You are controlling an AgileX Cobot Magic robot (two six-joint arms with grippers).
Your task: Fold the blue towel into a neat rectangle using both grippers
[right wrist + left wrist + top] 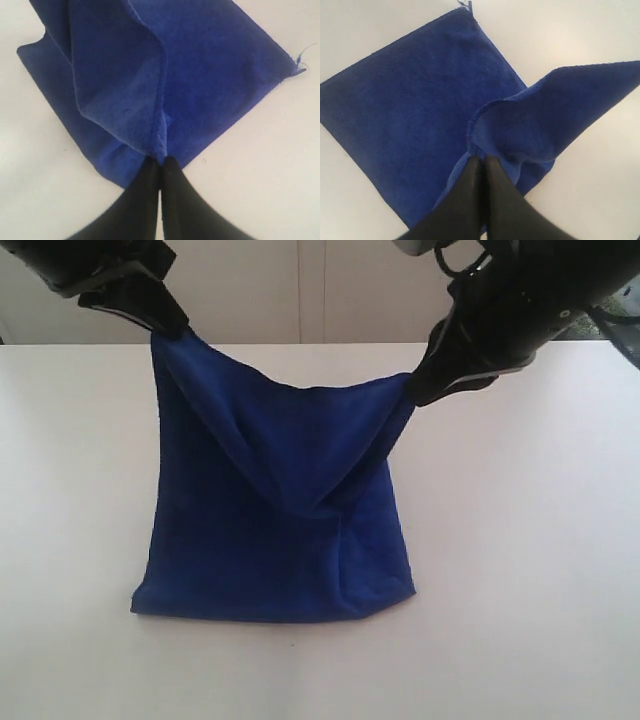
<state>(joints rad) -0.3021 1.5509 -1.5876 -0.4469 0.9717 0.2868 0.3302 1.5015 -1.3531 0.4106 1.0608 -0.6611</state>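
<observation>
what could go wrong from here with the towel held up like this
The left gripper and right gripper pinch the blue towel only at its corners, so a corner may slip free. The lifted edge sags between them, so it may land creased or skewed on the part lying on the table.

A white matte tabletop point(520, 590) spreads beneath the left end effector point(168, 328) and the right end effector point(422, 388) — evenly lit, with one tiny dark speck point(292, 644) well short of both. Behind them stands a pale wall point(240, 290), its vertical seam point(312, 290) between the two.
</observation>
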